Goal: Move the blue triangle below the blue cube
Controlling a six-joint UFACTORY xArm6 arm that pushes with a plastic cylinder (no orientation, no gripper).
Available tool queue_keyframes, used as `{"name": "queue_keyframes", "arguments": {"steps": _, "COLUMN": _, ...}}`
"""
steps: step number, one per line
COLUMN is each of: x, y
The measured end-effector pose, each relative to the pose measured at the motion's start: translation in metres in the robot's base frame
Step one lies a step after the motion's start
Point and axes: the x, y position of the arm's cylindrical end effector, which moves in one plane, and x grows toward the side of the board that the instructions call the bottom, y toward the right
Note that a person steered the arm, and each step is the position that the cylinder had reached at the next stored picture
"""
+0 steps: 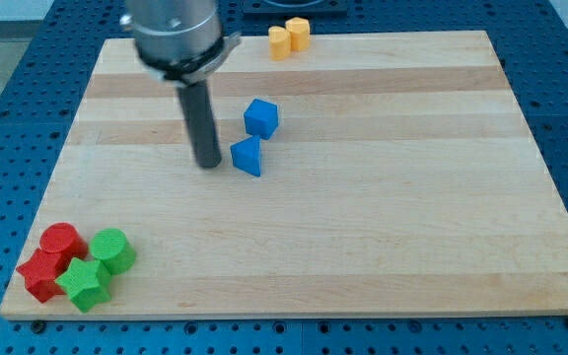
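tip: my tip (208,163) just left of blue plastic triangle (248,156) | no pincer fitted, state not applicable | goal: triangle nearer than blue plastic cube (260,117), nearly there | advice: nudge gently right, avoid the cube

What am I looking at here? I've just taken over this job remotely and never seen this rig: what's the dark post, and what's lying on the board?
There is one picture, from a single camera looking down at an angle onto a wooden board. The dark post is the robot arm's rod; it has no gripper and holds nothing, it only pushes. My tip rests on the board just to the view's left of the blue triangle, close beside it. The blue cube sits just above the triangle, slightly to the view's right. At the view's top edge are two small blocks, one yellow and one orange. In the bottom left corner four blocks are clustered: two red and two green.
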Motion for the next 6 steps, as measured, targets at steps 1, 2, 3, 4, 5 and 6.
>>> {"name": "queue_keyframes", "arguments": {"steps": 1, "x": 0.031, "y": 0.026}}
{"name": "queue_keyframes", "arguments": {"steps": 2, "x": 0.008, "y": 0.047}}
{"name": "queue_keyframes", "arguments": {"steps": 3, "x": -0.012, "y": 0.053}}
{"name": "queue_keyframes", "arguments": {"steps": 4, "x": -0.012, "y": 0.069}}
{"name": "queue_keyframes", "arguments": {"steps": 5, "x": -0.014, "y": 0.091}}
{"name": "queue_keyframes", "arguments": {"steps": 6, "x": 0.008, "y": 0.056}}
